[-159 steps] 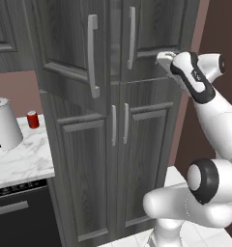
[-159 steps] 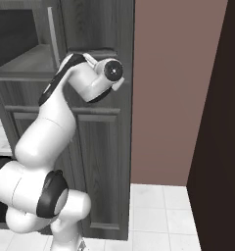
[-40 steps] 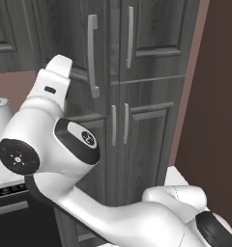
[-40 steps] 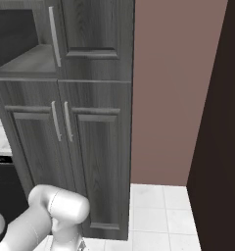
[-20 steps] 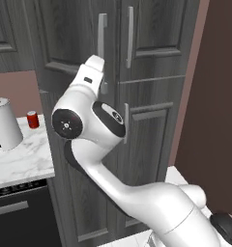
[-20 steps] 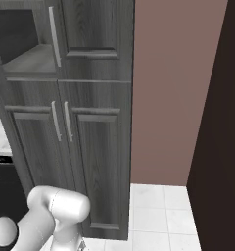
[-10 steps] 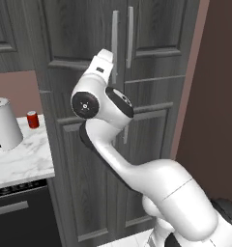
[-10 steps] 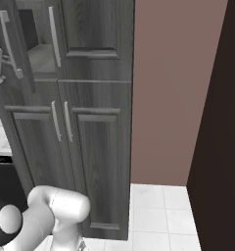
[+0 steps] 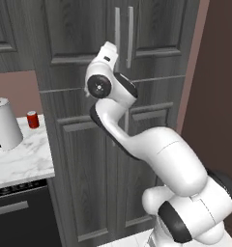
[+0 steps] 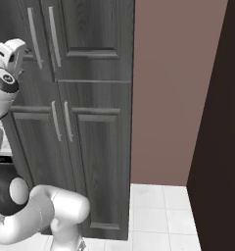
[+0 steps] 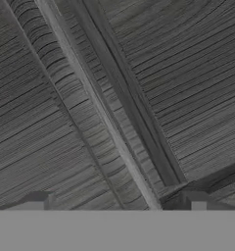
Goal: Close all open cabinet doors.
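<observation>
1. Cabinet doors [image 9: 84,43] stand tall beside the counter [image 9: 21,161]; the upper left one looks flush now, though the robot hides part of it.
2. The gripper [image 11: 117,198] presses close against the wood, its tips spread apart, holding nothing.
3. Next, it likely needs a last push, then a check.

The arm's wrist covers the lower end of the upper left door's handle [image 9: 117,34] and the claw itself. At nine o'clock, the worktop [image 9: 21,161] and white paper towel roll run off the edge.
</observation>
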Tool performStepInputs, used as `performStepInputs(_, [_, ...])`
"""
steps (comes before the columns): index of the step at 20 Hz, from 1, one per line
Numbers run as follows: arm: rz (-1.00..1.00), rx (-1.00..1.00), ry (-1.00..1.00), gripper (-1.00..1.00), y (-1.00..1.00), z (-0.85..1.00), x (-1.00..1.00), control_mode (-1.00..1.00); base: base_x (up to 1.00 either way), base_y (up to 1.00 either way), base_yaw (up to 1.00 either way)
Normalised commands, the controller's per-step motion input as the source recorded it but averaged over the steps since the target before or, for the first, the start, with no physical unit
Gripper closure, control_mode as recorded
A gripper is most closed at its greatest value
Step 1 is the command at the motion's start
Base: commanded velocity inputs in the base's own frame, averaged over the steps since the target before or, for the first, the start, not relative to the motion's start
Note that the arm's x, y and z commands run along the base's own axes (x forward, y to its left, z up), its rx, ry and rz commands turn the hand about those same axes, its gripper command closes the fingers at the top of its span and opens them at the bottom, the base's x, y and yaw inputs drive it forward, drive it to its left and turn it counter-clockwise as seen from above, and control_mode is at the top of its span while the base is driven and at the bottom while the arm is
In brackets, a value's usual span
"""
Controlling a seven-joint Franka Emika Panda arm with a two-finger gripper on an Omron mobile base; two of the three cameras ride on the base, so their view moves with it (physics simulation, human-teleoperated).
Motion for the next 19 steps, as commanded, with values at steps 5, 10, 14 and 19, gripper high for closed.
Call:
performStepInputs(5, [0.06,0.02,0.03,-1.00,-0.01,-0.10,0.95,-1.00,0.00,0.00,0.00])
performStepInputs(10, [0.05,0.02,0.03,-1.00,0.00,-0.12,0.89,-1.00,0.00,0.00,0.00])
performStepInputs(14, [0.03,0.01,0.02,-1.00,0.00,-0.15,0.80,-1.00,0.00,0.00,0.00])
performStepInputs(19, [0.02,0.00,0.01,-1.00,0.00,-0.20,0.49,-1.00,0.00,0.00,0.00])
